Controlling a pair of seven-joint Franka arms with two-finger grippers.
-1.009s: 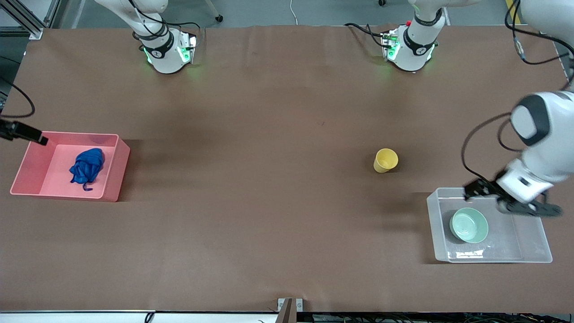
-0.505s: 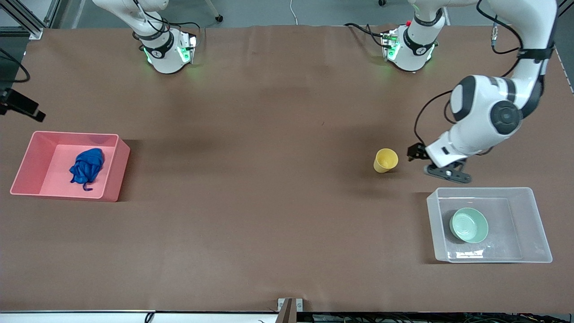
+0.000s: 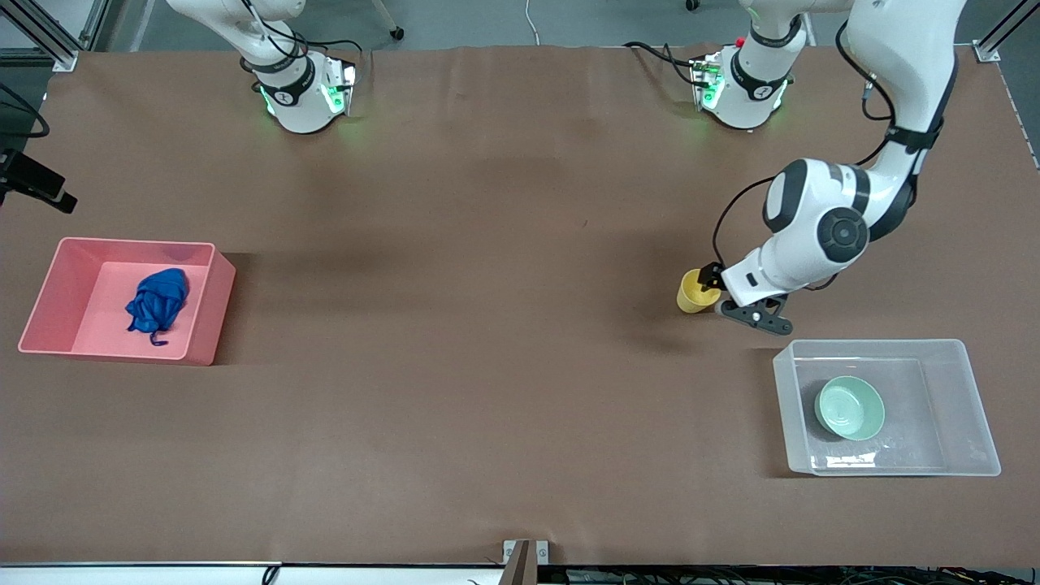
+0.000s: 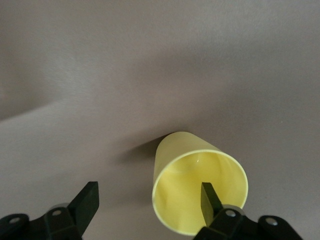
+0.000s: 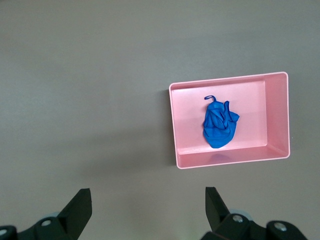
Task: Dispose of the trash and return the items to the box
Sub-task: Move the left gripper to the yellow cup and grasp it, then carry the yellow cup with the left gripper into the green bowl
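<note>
The yellow cup (image 3: 697, 291) stands upright on the brown table, farther from the front camera than the clear box (image 3: 967, 406). My left gripper (image 3: 720, 297) is open and low at the cup. In the left wrist view one fingertip (image 4: 209, 199) is inside the cup (image 4: 192, 200) and the other (image 4: 88, 199) is outside it. The mint-green bowl (image 3: 850, 408) lies in the box. The blue cloth wad (image 3: 158, 301) lies in the pink bin (image 3: 213, 305). My right gripper (image 5: 147, 207) is open and empty, high above the table beside the bin (image 5: 277, 117); a black part of it (image 3: 45, 188) shows in the front view.
The box is at the left arm's end of the table and the pink bin at the right arm's end. The two arm bases (image 3: 302, 97) (image 3: 743, 89) stand along the table's edge farthest from the front camera. A wide stretch of brown table (image 3: 455, 341) lies between bin and cup.
My left gripper has moved from over the clear box to the yellow cup and come down around its rim. My right gripper has drawn away from the pink bin toward the robots' side.
</note>
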